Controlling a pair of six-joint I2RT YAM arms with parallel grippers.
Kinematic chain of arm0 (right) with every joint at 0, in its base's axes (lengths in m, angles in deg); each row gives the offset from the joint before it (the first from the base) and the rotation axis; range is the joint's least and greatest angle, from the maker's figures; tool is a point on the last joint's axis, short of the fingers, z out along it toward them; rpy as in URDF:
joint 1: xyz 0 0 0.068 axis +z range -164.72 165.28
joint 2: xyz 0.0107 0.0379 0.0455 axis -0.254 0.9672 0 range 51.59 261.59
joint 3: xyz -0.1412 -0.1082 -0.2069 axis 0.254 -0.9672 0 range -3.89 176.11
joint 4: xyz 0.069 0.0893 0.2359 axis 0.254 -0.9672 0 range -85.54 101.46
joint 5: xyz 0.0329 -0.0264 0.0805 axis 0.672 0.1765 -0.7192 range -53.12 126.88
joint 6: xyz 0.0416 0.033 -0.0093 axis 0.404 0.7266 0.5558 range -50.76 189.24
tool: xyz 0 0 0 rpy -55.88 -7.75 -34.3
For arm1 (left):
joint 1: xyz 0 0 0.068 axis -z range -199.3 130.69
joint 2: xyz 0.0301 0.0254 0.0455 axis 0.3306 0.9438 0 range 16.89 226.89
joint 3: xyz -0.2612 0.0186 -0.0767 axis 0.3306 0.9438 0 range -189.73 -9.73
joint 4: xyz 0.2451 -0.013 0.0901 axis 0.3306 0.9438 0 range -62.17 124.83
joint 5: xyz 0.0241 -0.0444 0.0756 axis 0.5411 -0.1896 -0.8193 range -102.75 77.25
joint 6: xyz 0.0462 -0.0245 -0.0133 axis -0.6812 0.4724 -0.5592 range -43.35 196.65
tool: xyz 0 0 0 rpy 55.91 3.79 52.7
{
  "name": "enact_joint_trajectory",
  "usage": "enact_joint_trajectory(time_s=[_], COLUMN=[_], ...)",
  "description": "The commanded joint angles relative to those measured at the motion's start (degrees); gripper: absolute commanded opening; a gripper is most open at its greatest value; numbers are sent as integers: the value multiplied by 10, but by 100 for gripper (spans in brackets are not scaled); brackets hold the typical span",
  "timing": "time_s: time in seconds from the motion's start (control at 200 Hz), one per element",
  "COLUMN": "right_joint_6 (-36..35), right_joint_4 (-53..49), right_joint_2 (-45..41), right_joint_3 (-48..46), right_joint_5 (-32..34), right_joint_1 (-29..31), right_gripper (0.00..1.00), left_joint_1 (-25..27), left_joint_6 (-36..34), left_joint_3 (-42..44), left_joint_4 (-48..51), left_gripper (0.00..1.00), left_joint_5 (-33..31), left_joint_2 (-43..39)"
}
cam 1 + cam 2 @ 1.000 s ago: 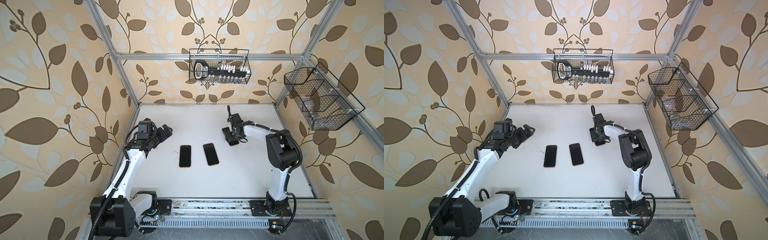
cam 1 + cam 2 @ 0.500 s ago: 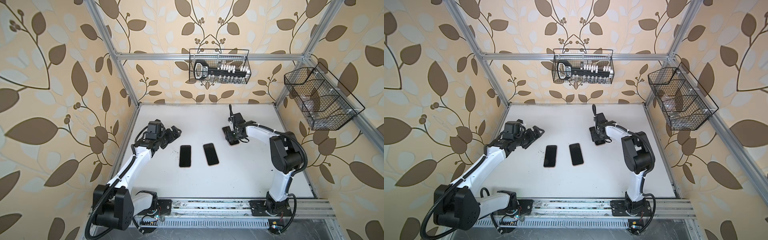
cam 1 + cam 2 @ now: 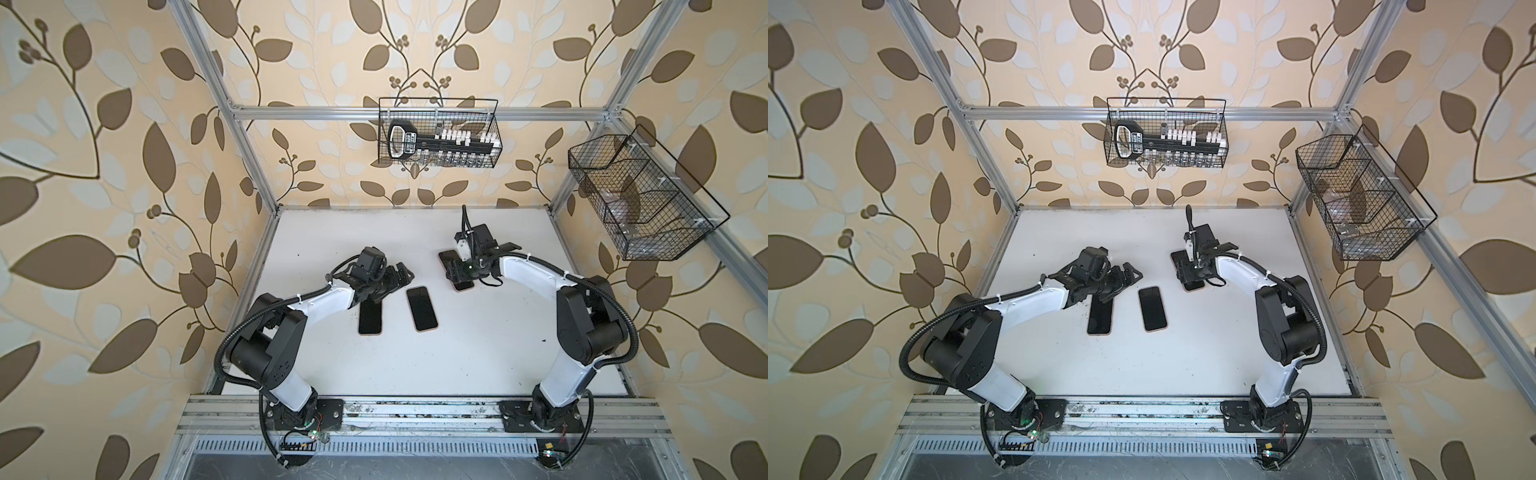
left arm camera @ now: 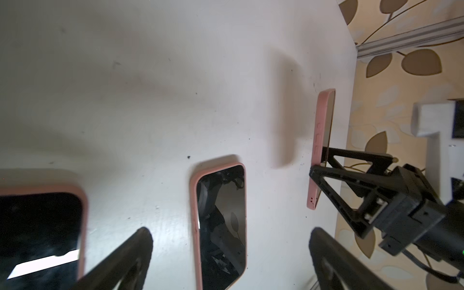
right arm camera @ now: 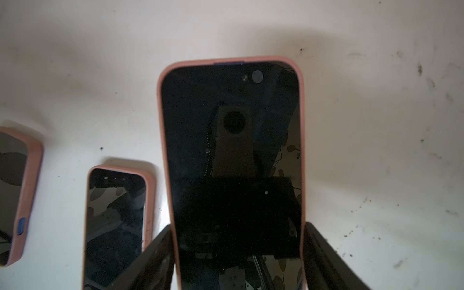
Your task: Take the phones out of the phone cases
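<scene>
Item: phone (image 5: 231, 140), screen dark, fully seated in its pink phone case (image 5: 160, 130); removal apparently not yet begun. Held by the right gripper (image 5: 237, 238), fingers clamped across the case's long sides near the middle. It looks lifted off the white table (image 3: 457, 365), probably to give the other arm access. Left gripper (image 3: 403, 272): jaws spread, empty, poised over the far end of the left spare phone (image 3: 370, 318). The middle spare phone (image 3: 422, 308) lies flat beside it, also cased.
</scene>
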Motion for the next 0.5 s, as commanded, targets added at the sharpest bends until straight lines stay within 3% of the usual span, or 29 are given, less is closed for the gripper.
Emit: enact_joint_trajectory(time_s=[0.0, 0.31, 0.495], right_joint_6=[7, 16, 24], right_joint_4=[-8, -12, -9], right_joint_2=[-32, -55, -64], right_joint_3=[-9, -12, -14], right_joint_5=[-42, -74, -84], right_joint_1=[4, 25, 38], right_gripper=[66, 66, 65], left_joint_1=[14, 48, 57], left_joint_6=[45, 82, 103], left_joint_3=[-36, -63, -69], left_joint_4=[-78, -143, -183], left_gripper=[99, 97, 87], left_joint_5=[-20, -38, -22], left_joint_2=[13, 44, 68])
